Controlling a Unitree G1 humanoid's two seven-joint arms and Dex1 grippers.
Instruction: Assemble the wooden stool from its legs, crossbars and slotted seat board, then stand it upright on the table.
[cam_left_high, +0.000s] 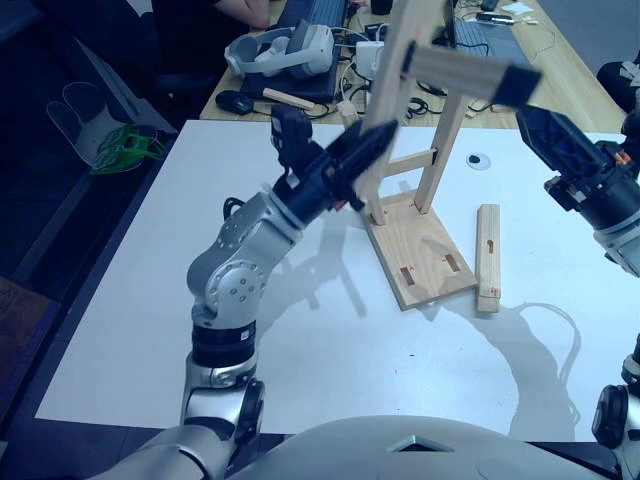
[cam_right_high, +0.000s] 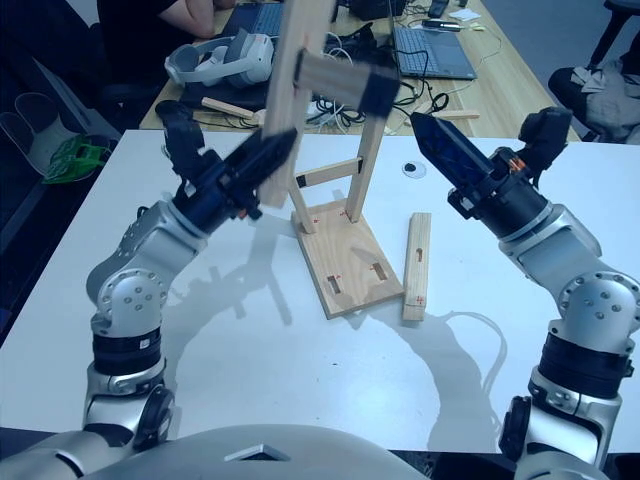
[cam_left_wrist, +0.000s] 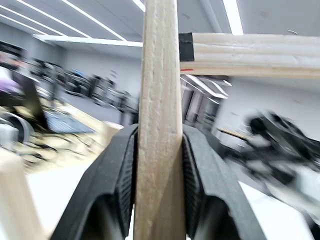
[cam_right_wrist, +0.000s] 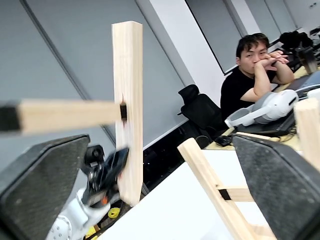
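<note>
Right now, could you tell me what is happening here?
The left claw is shut on a tall leg held in the air, a crossbar jutting from its middle. The right claw is open, near the crossbar's free end without touching it. Two other legs stand on the board; a loose piece lies beside it.

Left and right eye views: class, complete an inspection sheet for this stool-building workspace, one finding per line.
Surface: white table, flat.
Job's things: seat board lies flat. Near leg and far leg stand in it, joined by a lower crossbar. Upper crossbar juts from a third leg held in the air, other end free. Loose bar lies beside the board.
Clutter: small round disc on the table.
Hands: left hand shut on the third leg; right hand open, holding nothing.
Cables: leads on the far desk.
Surroundings: headset and laptop on that desk.
</note>
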